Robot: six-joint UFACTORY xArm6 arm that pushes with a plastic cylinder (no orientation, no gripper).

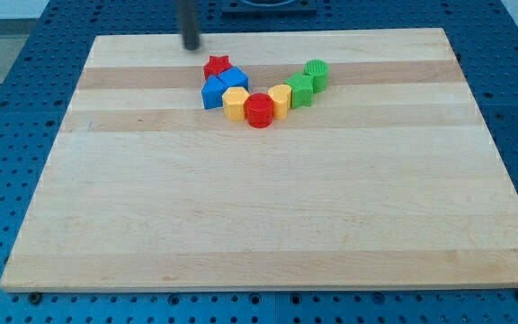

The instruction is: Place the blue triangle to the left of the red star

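Blue pegboard frames the pale wooden bench (268, 198). No hand here, so nothing opens or holds; my tip (192, 46) stands just up-left of the red star (217, 67). The blue triangle (211, 93) sits touching below the star, beside a blue block (235, 80), with yellow, red and green blocks curving rightward. Light, rigid, slippery, I'd judge: push its right face, squarely, or it spins.

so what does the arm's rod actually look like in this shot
Only the lower stretch of the rod shows: a straight, slim, dark grey cylinder, slightly blurred, entering from the view's top edge. My tip is its plain blunt end, with no visible markings, cables or sleeve. It sits just up and to the view's left of the red star.
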